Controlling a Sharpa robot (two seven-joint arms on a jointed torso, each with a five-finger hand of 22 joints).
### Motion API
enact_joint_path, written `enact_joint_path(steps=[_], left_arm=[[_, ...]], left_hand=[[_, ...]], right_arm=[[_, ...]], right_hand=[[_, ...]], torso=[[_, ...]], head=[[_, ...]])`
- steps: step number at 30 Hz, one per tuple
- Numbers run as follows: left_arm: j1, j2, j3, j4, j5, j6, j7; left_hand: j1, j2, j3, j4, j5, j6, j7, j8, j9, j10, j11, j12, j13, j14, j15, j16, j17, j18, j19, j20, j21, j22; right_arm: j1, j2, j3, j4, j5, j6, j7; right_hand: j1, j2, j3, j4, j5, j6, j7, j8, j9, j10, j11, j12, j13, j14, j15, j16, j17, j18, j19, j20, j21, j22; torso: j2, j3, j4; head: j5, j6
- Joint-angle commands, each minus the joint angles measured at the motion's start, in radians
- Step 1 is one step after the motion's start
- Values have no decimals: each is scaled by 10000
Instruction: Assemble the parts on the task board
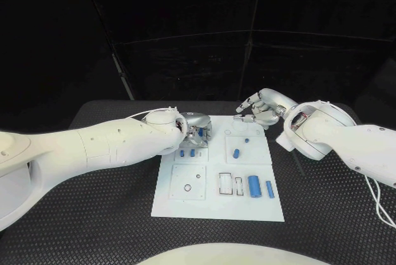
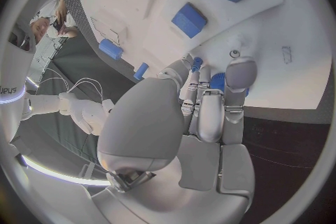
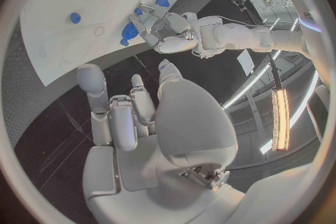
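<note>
The white rectangular task board [image 1: 216, 210] lies in the middle of the black counter [image 1: 330, 208]. On its near half lie two long blue cylinders [image 1: 255, 185] side by side, beside two narrow outlined slots. Further back, a small blue peg [image 1: 236, 153] and a smaller blue stud [image 1: 246, 141] stand on the right square plate, and two short blue pieces [image 1: 187, 153] stand on the left square plate.

The left silver hand [image 1: 196, 131] is over the far left corner of the board, just behind the two short blue pieces. Its fingers [image 2: 240, 74] are curled together around a small blue part [image 2: 217, 80], which shows between the fingertips in the left wrist view; the hand seems to pinch it, just above the white board.

The right silver hand [image 1: 258, 109] hovers at the far right corner of the board, apart from all blue pieces. Its fingers [image 3: 92, 80] are loosely spread and it holds nothing.
</note>
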Motion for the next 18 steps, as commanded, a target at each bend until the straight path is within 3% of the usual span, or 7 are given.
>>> enact_joint_path(steps=[1,11,18], left_arm=[[-1,42,-6,-61,-64,379,-242],[-9,107,-4,-254,-66,743,-590],[-12,125,-3,-276,-67,785,-574]], left_hand=[[18,94,95,-4,-4,70,-7,-72,-11,84,25,-79,-16,292,-44,49,-13,-154,39,-36,71,25],[158,210,559,-148,5,274,10,-249,-7,283,21,-306,-17,277,-51,68,-83,-196,43,-47,304,312],[238,329,1152,-357,-9,824,-80,-271,50,895,-99,-476,4,280,-145,106,-124,-251,108,-105,692,756]], right_arm=[[18,9,6,29,12,-25,73],[19,6,6,32,12,-26,57],[19,24,6,25,12,-43,62]], right_hand=[[-41,67,-70,-14,41,-54,-10,48,-13,-47,-37,-14,9,641,-65,-49,675,137,-44,-46,-64,-7],[-41,67,-70,-14,41,-54,-10,48,-13,-47,-37,-14,9,641,-65,-49,675,137,-44,-46,-64,-7],[-40,94,-84,-13,46,-23,-19,72,-5,-41,-41,-5,16,641,-66,-53,671,138,-45,-46,-70,-16]], torso=[[2,-3,-3],[3,-11,-1],[2,-4,7]], head=[[-1,-5],[-26,-30],[-33,-28]])
